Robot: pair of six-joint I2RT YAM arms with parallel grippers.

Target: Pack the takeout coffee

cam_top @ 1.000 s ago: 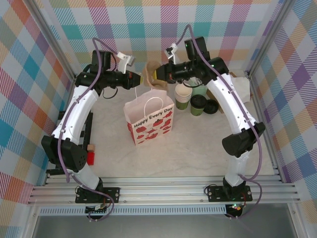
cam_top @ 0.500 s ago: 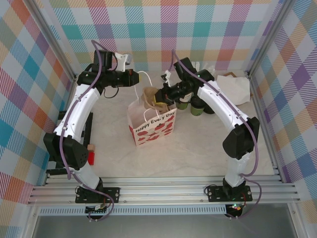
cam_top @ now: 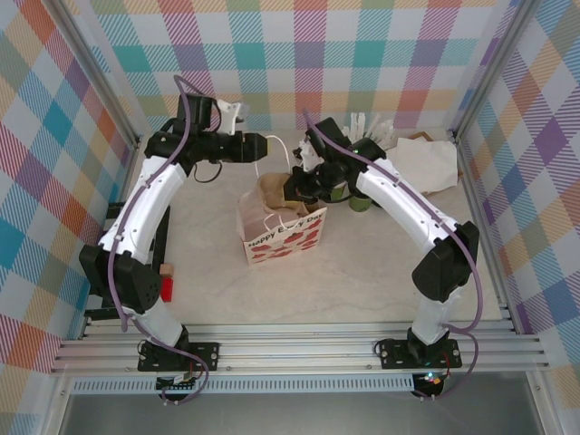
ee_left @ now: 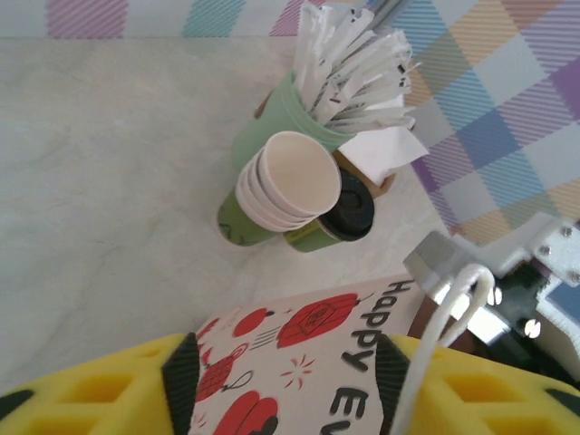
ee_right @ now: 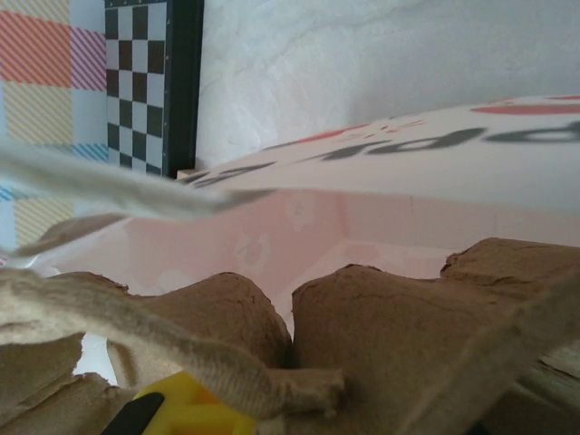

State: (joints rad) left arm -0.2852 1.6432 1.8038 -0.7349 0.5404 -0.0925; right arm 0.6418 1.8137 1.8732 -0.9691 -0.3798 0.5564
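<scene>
Brown pulp cup carrier [cam_top: 272, 189] sits in the mouth of the paper bag [cam_top: 283, 239], pinched by the closed right end effector [cam_top: 294, 187]. The left end effector [cam_top: 261, 145] is spread open and empty by the bag's top. The takeout coffee [ee_left: 343, 210] stands near the surface's [cam_top: 362, 272] far edge, touching the stacked cups [ee_left: 292, 177].

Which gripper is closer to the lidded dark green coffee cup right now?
Right. The right gripper, gripping the cardboard carrier at the mouth of the paper bag, is just left of the coffee cup in the top view; the left gripper is farther left, past the bag.
</scene>
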